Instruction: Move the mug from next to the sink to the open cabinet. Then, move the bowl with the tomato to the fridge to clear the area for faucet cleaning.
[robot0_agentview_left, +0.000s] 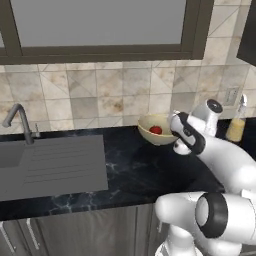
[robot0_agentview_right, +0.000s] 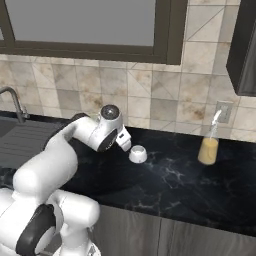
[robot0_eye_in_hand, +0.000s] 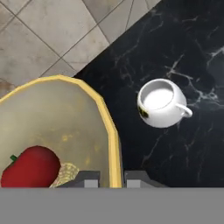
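1. Left base view: the pale yellow bowl (robot0_agentview_left: 156, 130) sits on the black marble counter (robot0_agentview_left: 135, 170) against the tiled wall, well to the right of the sink (robot0_agentview_left: 47, 165) and its faucet (robot0_agentview_left: 20, 122). The tomato (robot0_agentview_left: 156, 130) lies inside the bowl. The arm's wrist covers the bowl's right rim.
2. Right base view: the white mug (robot0_agentview_right: 138, 154) stands on the counter just right of the wrist; a bottle of orange liquid (robot0_agentview_right: 209, 147) stands further right of the mug.
3. Hand view: the gripper (robot0_eye_in_hand: 111, 178) straddles the bowl's yellow rim, one finger inside and one outside, jaws apparently clenched on it. The mug sits upright, just outside the bowl.
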